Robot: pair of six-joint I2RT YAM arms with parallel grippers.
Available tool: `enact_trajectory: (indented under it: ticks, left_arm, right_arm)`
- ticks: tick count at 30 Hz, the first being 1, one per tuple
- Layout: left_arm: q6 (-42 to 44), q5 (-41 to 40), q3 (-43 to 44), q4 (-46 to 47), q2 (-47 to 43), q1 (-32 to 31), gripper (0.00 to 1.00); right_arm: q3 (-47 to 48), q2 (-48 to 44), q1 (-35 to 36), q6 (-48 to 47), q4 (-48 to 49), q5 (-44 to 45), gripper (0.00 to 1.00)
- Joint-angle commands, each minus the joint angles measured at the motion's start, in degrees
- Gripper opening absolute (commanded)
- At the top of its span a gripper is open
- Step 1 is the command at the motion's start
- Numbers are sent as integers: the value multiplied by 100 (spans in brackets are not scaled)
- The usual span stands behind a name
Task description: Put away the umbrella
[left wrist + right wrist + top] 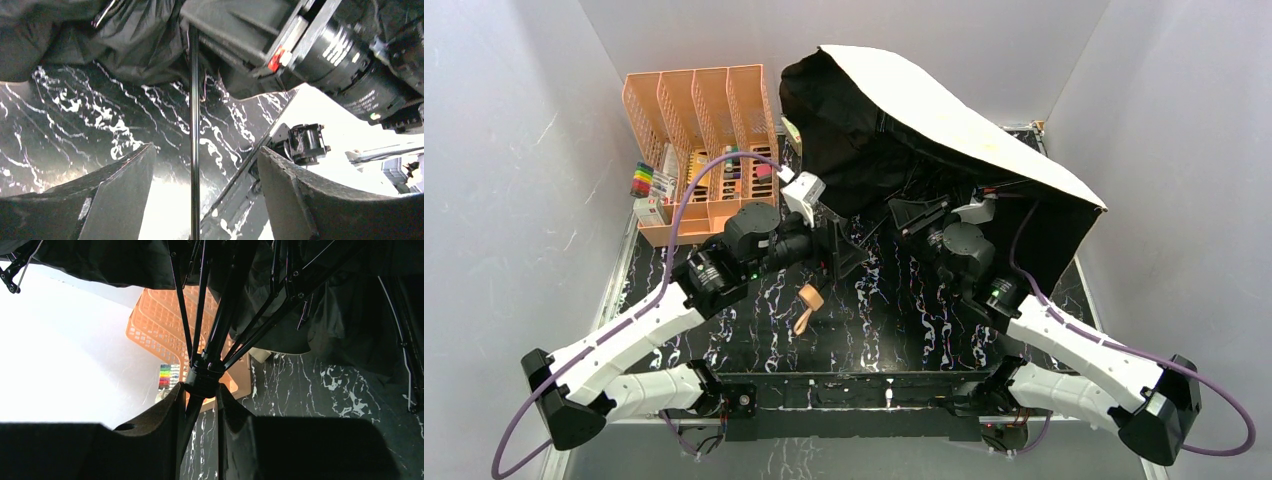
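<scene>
Item: the umbrella (944, 120) is standing open, pale canopy uppermost and black lining showing beneath. It is filling the upper centre and right of the top view and resting on the marbled table (904, 320).
Long axis: the shaft (194, 125) is running from the rib hub under the canopy down toward the lower left of the top view. It is ending at the tan handle (807, 303), which is held up above the table, left of the middle.
Holding arm: the right gripper (200, 390) is pinching the shaft at the runner (205, 372), with the ribs fanning upward from that collar.
Free arm: the left gripper (205, 150) is spread wide. The shaft is passing up the middle of the gap and, as far as I can tell, touching neither finger.
Nearer arm: I am reading the left as nearer the handle end and the right as nearer the canopy.
Bearing for the next move: I am judging that folding calls for travel along this shaft line, runner toward handle, so the left jaws need to close squarely across it.
Bystander: the slotted organizer (694, 110) is sitting in the upper left, just beside the canopy edge.
</scene>
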Motion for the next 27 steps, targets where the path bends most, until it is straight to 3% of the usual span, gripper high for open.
enact_trajectory:
  ticks: [1, 6, 12, 27]
  left_arm:
    - [-150, 197, 36, -948, -323, 9, 76]
    - [-240, 285, -164, -1516, -647, 13, 86]
    - [-267, 492, -266, -1826, -856, 8, 87]
    - [81, 820, -267, -2377, -771, 5, 68]
  right_arm:
    - [87, -69, -125, -173, 437, 368, 0]
    - [68, -81, -236, -296, 431, 289, 0]
    - [75, -36, -347, -275, 433, 29, 0]
    - [75, -29, -545, -273, 370, -246, 0]
